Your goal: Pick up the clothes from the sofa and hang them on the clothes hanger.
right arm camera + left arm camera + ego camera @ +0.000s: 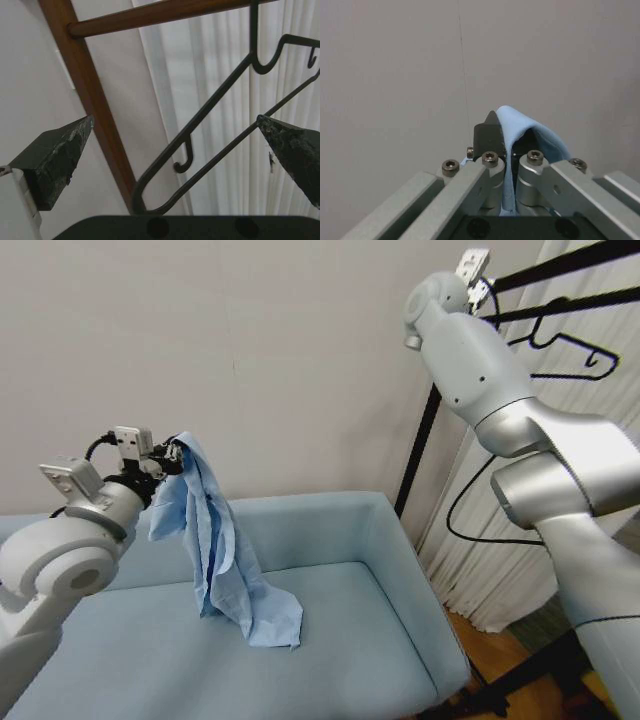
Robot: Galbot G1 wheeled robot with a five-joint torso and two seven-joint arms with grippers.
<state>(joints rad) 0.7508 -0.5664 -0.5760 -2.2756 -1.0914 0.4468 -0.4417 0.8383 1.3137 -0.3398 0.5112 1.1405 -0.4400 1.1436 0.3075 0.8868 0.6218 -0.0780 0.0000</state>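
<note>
Head view for the progress: judged about halfway. Pick-up done, to go by the left gripper [172, 458] raised at the left above the sofa [400, 570] and clamped on the top of the cloth [215, 560]. Same in the left wrist view: fingers pinched together, a blue fold standing up between them. Not plainly clear of the seat, though. Lowest corner either resting on the cushion or hanging just above it; cannot tell which. Left to do: carrying the cloth across to the rack [417, 455] just beside the sofa's right end, then getting it hung. Right wrist view: right gripper [174, 119] spread wide with nothing in it, up near the rail [160, 12], facing the hanger [200, 117] beyond the gap and not touching it. As for the cloth: pale blue, thin and limp. Hangs from the pinch in one long crumpled bunch with deep vertical folds and a darker blue inside them. Widens toward an uneven bottom edge. No collar or sleeve to be made out for certain. Likely to sway and slump in transit, and to need spreading before it will sit on the wire.
</note>
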